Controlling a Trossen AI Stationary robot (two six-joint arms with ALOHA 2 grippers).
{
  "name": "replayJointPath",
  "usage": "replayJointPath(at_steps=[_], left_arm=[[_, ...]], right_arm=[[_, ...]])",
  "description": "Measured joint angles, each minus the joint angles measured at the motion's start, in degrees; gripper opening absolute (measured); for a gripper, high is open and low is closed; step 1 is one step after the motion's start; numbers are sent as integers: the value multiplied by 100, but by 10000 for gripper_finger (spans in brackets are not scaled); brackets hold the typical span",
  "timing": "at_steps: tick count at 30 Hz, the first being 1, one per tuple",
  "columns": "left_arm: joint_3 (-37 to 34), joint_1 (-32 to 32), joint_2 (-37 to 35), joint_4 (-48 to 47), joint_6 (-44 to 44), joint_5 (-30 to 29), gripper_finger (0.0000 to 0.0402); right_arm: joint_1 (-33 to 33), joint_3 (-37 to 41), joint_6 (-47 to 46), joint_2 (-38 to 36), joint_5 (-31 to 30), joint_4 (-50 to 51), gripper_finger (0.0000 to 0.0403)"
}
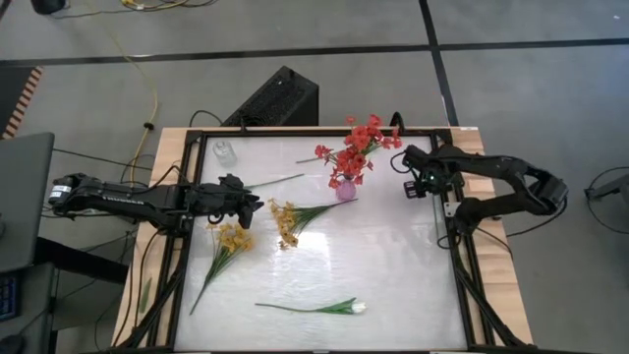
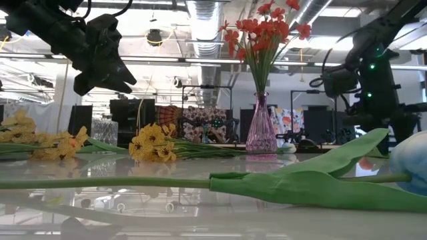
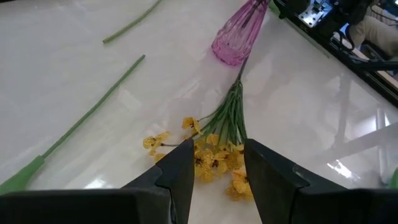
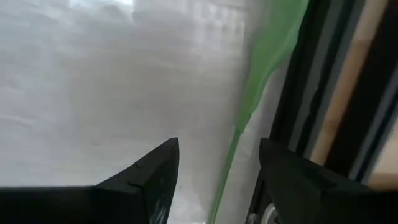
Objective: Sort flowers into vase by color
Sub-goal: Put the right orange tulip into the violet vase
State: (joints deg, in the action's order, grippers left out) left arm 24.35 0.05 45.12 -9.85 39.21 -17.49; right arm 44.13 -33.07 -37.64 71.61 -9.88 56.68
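Left pincer (image 3: 216,171), fingers partly open above the yellow spray (image 3: 211,155), should drop onto the bunched stems, we judge, and avoid crushing blooms near the pink vase (image 3: 239,38).

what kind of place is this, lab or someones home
Most likely a robotics lab or workshop, not a home: two arms are mounted at a framed white table, bare ceiling ducts run overhead, and cables trail across a grey taped floor.
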Motion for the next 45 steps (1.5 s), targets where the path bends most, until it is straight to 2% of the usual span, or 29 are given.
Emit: replayJointPath(at_steps=[7,11,15,22,27,31,41,45], left_arm=[[1,-10,0,-174,111,127,128],[1,-10,-1,-171,115,131,128],[1,-10,0,-171,154,131,128],[1,-10,-1,-171,224,131,128],[1,-10,1,-171,224,131,128],[1,-10,0,-171,224,131,128],[1,-10,-1,-171,224,188,128],[1,-10,1,-173,222,226,128]], right_arm=[[479,236,69,-5,340,-503,246],[549,250,43,-7,391,-641,223],[597,250,23,-7,517,-790,164],[582,250,106,-10,724,-998,21],[577,104,106,-19,797,-1121,24],[502,-187,97,-332,808,-1014,16],[-203,-1188,-91,-1776,805,-1320,15],[-732,-1405,-95,-2401,458,-1355,16]])
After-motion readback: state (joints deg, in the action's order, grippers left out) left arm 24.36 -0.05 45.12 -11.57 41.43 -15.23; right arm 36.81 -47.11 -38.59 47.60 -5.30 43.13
